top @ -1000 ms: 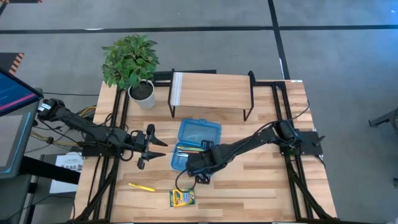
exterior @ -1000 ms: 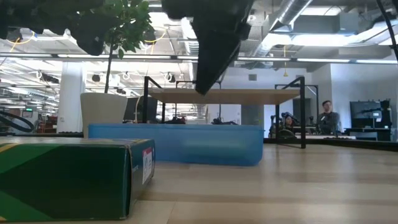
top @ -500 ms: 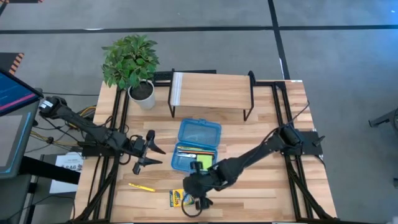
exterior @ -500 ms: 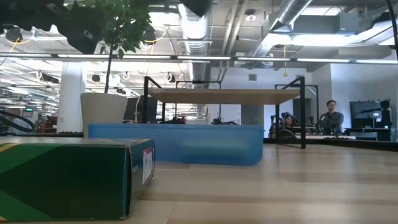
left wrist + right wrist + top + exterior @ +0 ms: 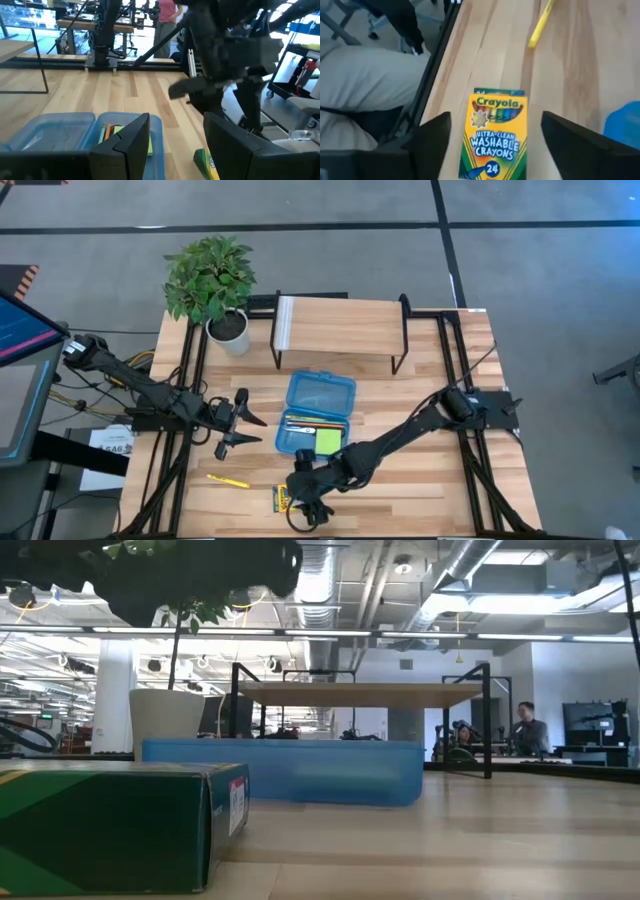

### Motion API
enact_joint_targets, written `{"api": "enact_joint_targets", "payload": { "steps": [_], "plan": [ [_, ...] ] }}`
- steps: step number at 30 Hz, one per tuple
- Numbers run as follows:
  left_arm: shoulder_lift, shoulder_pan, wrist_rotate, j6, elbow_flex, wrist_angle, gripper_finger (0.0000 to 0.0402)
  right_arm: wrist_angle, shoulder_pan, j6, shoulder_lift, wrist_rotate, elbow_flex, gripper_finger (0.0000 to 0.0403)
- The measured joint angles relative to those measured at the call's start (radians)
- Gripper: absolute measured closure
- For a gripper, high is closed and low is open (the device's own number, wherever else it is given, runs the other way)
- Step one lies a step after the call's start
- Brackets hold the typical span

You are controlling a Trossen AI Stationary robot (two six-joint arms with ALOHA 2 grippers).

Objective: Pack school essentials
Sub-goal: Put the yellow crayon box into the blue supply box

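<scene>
The yellow-green crayon box (image 5: 495, 137) lies flat near the table's front edge (image 5: 282, 498). My right gripper (image 5: 495, 125) hovers open above it (image 5: 306, 504), one finger over each long side, touching nothing. The blue case (image 5: 318, 415) lies open beyond it. In its near half are a lime sticky-note pad (image 5: 328, 442) and pencils (image 5: 300, 421). A yellow pencil (image 5: 228, 480) lies loose on the table to the left. My left gripper (image 5: 236, 426) waits open left of the case.
A potted plant (image 5: 212, 280) stands at the far left, and a wooden shelf on black legs (image 5: 340, 328) at the far middle. Bare tabletop lies to the right of the case. In the low view the crayon box (image 5: 110, 825) stands in front of the case (image 5: 290, 772).
My right gripper has gone from over the case's near half toward the table's near edge and now hangs over the crayon box. The lime pad, hidden under the gripper a second ago, now shows lying in the case.
</scene>
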Motion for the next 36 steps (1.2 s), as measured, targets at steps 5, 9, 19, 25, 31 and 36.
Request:
{"api": "enact_joint_targets", "payload": {
  "steps": [5,9,19,25,31,36],
  "plan": [
    [0.000,0.000,-0.001,-0.002,0.000,-0.005,0.0228,0.012,-0.002,0.003,0.050,0.000,-0.001,0.0012],
    [0.000,0.000,-0.003,-0.006,0.000,-0.008,0.0228,0.012,-0.009,0.033,0.066,0.000,0.000,0.0011],
    [0.000,0.000,-0.009,-0.007,0.000,-0.009,0.0228,0.014,-0.012,0.030,0.116,-0.002,0.002,0.0004],
    [0.000,0.000,-0.012,-0.008,0.000,-0.013,0.0228,0.011,0.003,0.040,0.143,-0.002,0.000,0.0004],
    [0.000,0.000,-0.020,-0.014,0.000,-0.017,0.0228,-0.007,0.003,0.056,0.158,-0.002,0.002,0.0004],
    [0.000,0.000,-0.024,-0.017,0.000,-0.021,0.0228,-0.043,0.000,0.067,0.157,0.024,0.002,0.0003]
  ]
}}
